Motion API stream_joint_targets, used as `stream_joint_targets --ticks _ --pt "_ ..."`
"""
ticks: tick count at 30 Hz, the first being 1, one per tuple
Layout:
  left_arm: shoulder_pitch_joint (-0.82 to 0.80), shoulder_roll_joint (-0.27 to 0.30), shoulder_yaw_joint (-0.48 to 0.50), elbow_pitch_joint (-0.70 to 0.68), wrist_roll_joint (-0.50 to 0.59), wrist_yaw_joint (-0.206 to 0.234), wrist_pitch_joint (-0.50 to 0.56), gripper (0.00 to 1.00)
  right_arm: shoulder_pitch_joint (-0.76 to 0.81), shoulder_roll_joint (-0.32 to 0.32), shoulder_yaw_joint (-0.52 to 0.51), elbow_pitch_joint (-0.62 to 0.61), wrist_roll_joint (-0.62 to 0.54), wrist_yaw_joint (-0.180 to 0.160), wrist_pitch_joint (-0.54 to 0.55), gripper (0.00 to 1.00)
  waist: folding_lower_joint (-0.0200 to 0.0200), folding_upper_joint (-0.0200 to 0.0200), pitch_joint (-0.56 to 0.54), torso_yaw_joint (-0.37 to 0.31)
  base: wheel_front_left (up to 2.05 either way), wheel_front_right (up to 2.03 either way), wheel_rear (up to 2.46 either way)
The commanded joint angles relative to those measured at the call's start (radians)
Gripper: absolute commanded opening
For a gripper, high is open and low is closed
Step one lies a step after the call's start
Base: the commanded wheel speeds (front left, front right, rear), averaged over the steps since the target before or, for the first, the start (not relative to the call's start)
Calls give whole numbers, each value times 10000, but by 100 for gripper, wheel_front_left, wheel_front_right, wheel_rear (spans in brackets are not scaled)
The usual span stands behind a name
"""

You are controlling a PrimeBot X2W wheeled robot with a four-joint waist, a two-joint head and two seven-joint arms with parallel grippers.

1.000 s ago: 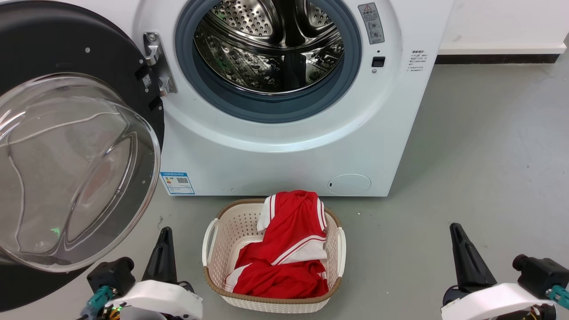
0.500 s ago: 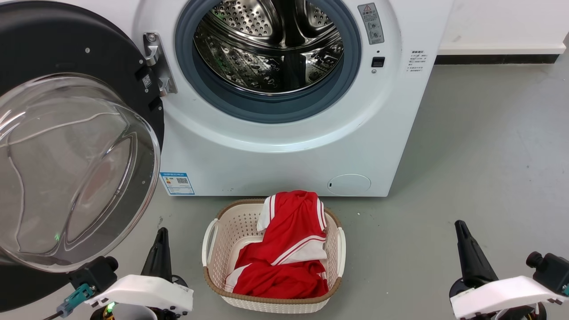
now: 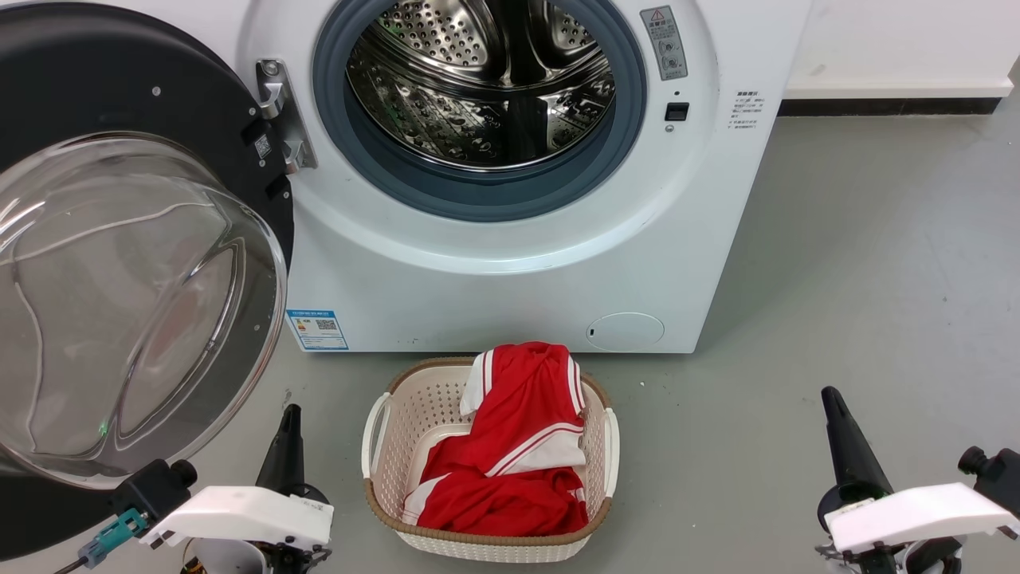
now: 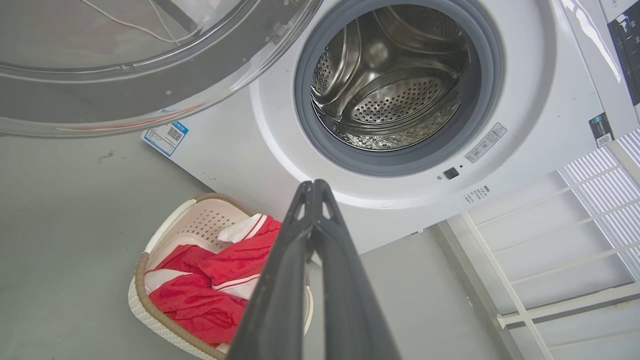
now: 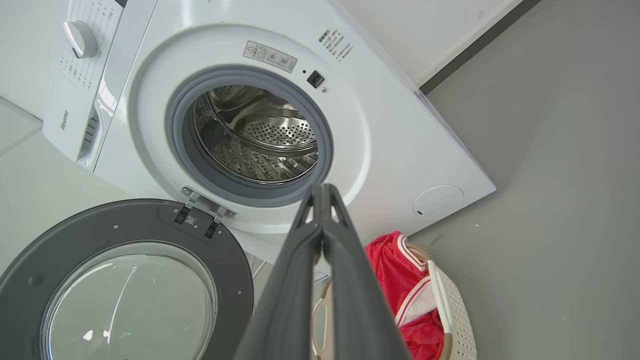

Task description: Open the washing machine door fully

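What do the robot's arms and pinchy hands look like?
The left gripper and right gripper each have two long black fingers that narrow to a point like a beak, with little triangle holes near the tips. Behind each gripper is a smooth white shell and a black knobby camera block. A teal plug with a thin cable sticks out beside the left one.

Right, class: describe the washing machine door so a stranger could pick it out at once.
Find the white washing machine; the washing machine door hangs open from the metal hinge left of the drum. It is the big black disc with a bulging clear glass bowl, unlike the small round white flap low down.
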Motion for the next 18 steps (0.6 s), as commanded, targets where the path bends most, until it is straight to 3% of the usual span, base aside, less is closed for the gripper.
stream_joint_targets --ticks 1,18 --pt "-248 10 101 -69 -302 -68 62 0 -272 -80 -48 -38 336 0 50 0 -1 -1 -1 0 0 0 0" --pt "-376 -115 442 68 -2114 -383 541 0 -517 -96 -202 252 2269 -1 391 0 -1 -1 -12 -10 0 0 0"
